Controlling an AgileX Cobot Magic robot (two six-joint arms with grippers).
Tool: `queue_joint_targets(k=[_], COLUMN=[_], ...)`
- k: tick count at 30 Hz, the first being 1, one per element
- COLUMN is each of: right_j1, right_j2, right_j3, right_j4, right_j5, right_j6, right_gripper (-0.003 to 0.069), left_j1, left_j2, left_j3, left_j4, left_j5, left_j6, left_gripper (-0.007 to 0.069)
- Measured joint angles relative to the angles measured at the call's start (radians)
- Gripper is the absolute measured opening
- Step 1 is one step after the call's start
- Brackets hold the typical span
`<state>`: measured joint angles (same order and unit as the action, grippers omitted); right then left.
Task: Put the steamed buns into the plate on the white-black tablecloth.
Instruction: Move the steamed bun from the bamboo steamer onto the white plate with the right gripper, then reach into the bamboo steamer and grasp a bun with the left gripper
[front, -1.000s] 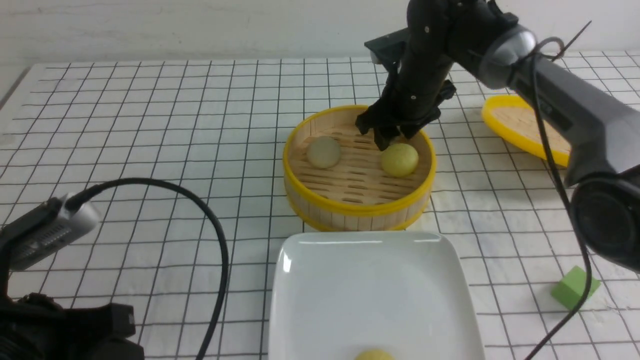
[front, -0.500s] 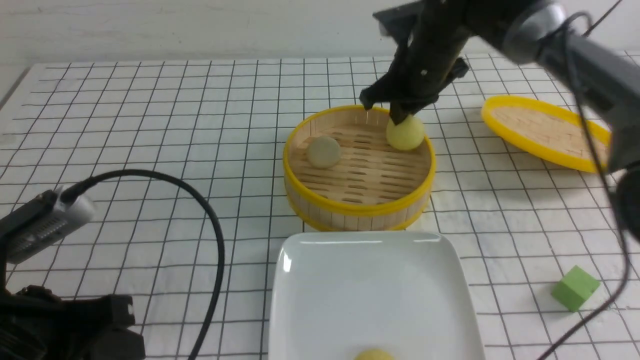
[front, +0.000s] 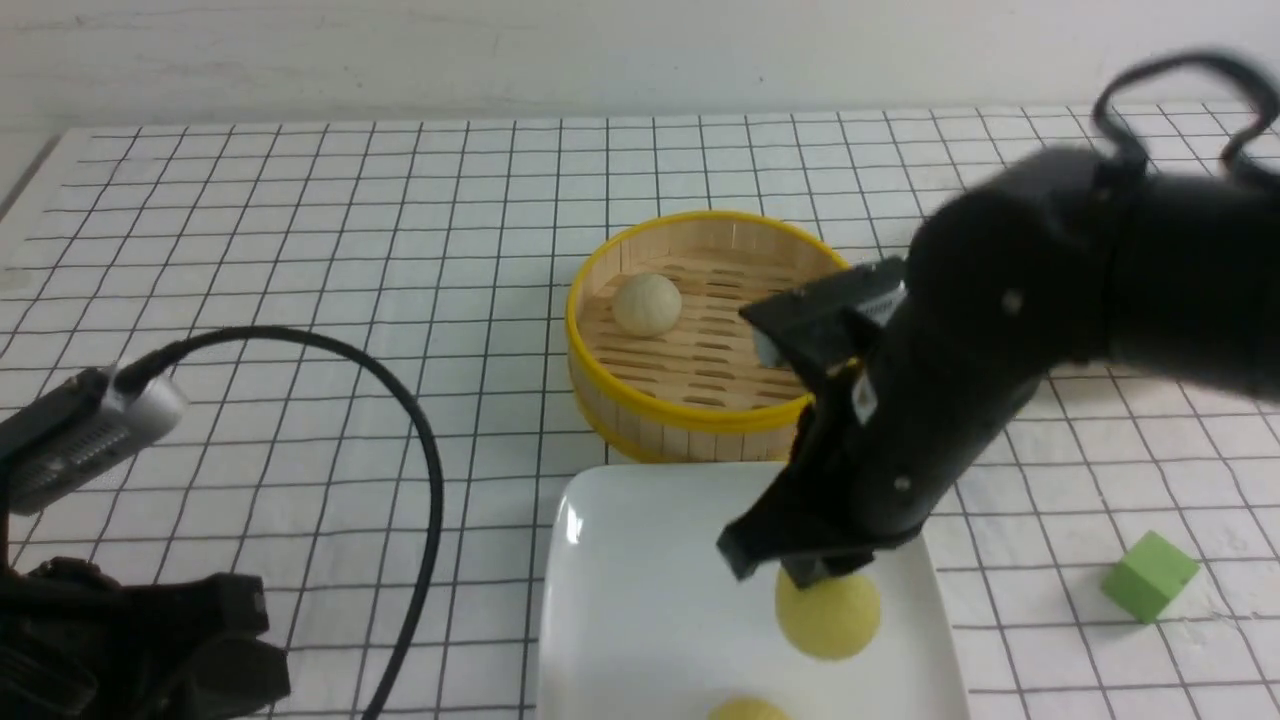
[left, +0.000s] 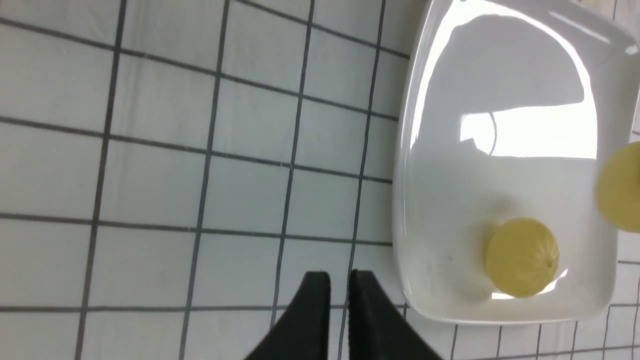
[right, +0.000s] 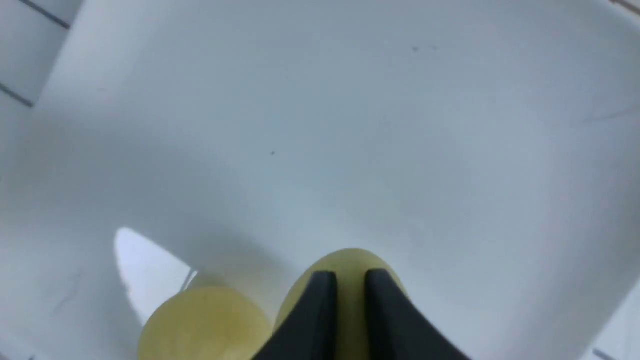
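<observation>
1. One yellow bun (front: 748, 709) sits in the white plate (front: 600, 590), near its edge closest to me; I count that one as done.
2. A second yellow bun (front: 828, 612) is pinched between the fingers of my right gripper (front: 800, 572), over the plate. I judge it is about to be let go there.
3. One pale bun (front: 648, 305) is inside the yellow-rimmed steamer (front: 700, 418), just beyond the plate on the gridded cloth (front: 330, 250). It is left to move, so the job looks past halfway to me.
4. My right arm (front: 1040, 250) reaches in from the right, angled down and across, partly covering the steamer and plate.
5. My left arm (front: 140, 630) is low at the left, apart from the plate. Its fingers (left: 316, 320) point over bare cloth, nothing between them, with only a narrow gap separating the tips.
</observation>
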<state>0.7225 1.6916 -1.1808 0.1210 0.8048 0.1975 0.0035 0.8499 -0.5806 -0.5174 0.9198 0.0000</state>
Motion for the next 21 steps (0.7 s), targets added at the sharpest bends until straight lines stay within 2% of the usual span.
queue_joint_targets(k=[1, 2, 3, 5, 7, 9, 11, 13, 15, 18, 21], right_j1=[0.004, 0.004, 0.004, 0.003, 0.003, 0.003, 0.003, 0.003, 0.003, 0.003, 0.003], right_j2=[0.009, 0.009, 0.030, 0.042, 0.047, 0.029, 0.010, -0.061, -0.145, -0.282, -0.458], right_j3=[0.029, 0.034, 0.066, 0.074, 0.074, 0.050, 0.028, -0.023, -0.051, -0.051, 0.010], right_j4=[-0.018, -0.021, -0.047, -0.057, -0.063, -0.069, -0.074, -0.093, -0.113, -0.138, -0.138], right_j5=[-0.052, -0.062, -0.122, -0.149, -0.146, -0.081, -0.029, 0.128, 0.231, 0.367, 0.411], right_j6=[0.017, 0.020, 0.047, 0.060, 0.070, 0.049, 0.014, -0.066, -0.105, -0.130, -0.129], right_gripper=[0.0161, 0.0170, 0.0245, 0.0311, 0.0409, 0.0457, 0.0467, 0.0438, 0.0370, 0.0201, 0.0030], left_j1=[0.000, 0.000, 0.000, 0.000, 0.000, 0.000, 0.000, 0.000, 0.000, 0.000, -0.018], left_j2=[0.000, 0.000, 0.000, 0.000, 0.000, 0.009, 0.019, 0.060, 0.103, 0.187, 0.299], left_j3=[0.000, 0.000, 0.000, 0.000, 0.000, -0.017, -0.040, -0.104, -0.168, -0.267, -0.345], left_j4=[0.003, 0.005, 0.012, 0.014, 0.014, 0.013, 0.009, 0.003, -0.002, -0.012, -0.029], left_j5=[-0.010, -0.014, -0.034, -0.050, -0.073, -0.073, -0.060, -0.018, 0.018, 0.049, 0.053], left_j6=[0.000, 0.000, 0.000, 0.000, 0.000, 0.000, 0.000, 0.000, 0.000, 0.011, 0.048], left_gripper=[0.0090, 0.0090, 0.0092, 0.0094, 0.0101, 0.0108, 0.0113, 0.0127, 0.0145, 0.0185, 0.0255])
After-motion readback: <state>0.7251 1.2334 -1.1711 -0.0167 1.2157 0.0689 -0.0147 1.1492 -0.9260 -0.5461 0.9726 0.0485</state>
